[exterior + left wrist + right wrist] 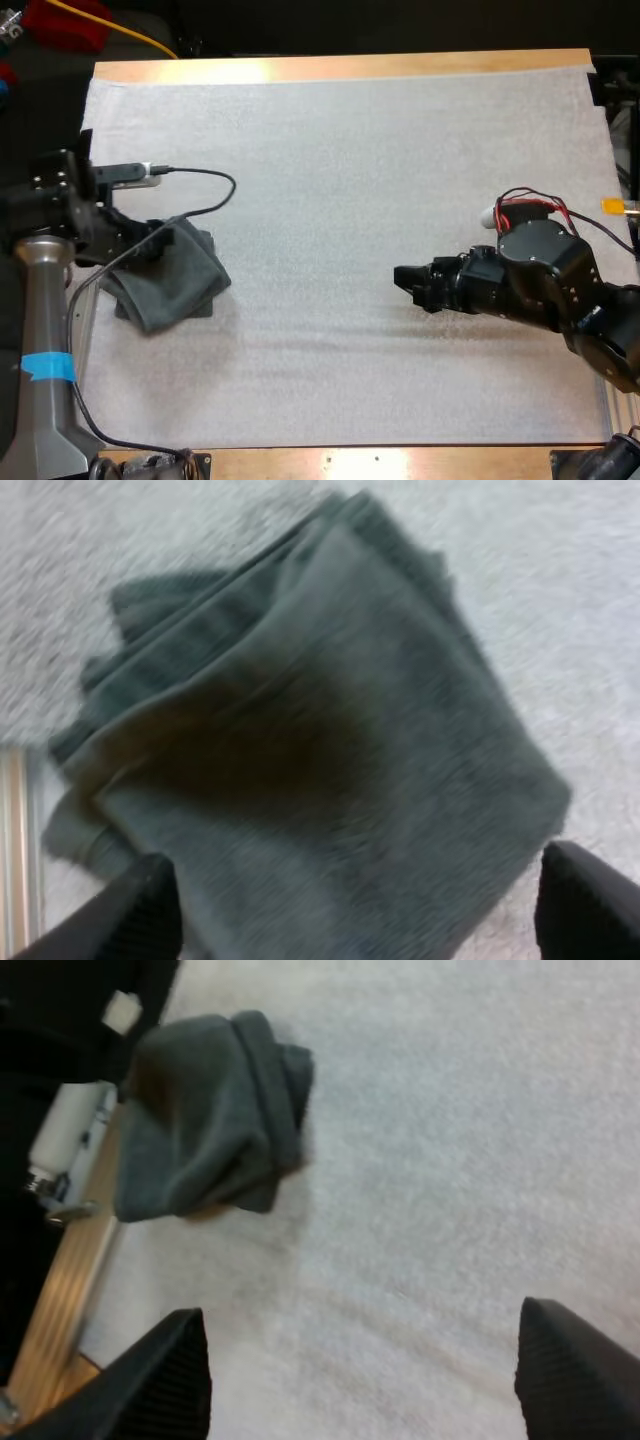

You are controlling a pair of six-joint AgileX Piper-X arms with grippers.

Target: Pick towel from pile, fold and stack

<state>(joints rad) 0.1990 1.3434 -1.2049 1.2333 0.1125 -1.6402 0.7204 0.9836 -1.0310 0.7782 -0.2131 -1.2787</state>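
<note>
A dark grey-green folded towel stack [172, 283] lies at the left side of the white mat [340, 150], with layered edges showing. My left gripper [152, 246] hovers over the stack's far-left part. In the left wrist view its fingers [140, 905] stand wide apart above the towel [320, 750], open. My right gripper [408, 279] hovers high over bare mat at the right, pointing left toward the towel [205, 1120]. It is open [365, 1380], with nothing between the fingers.
The table's wooden left edge [60, 1300] runs close beside the towel. Wooden borders [340, 68] frame the mat at the far and near sides. Between the two grippers lies bare mat.
</note>
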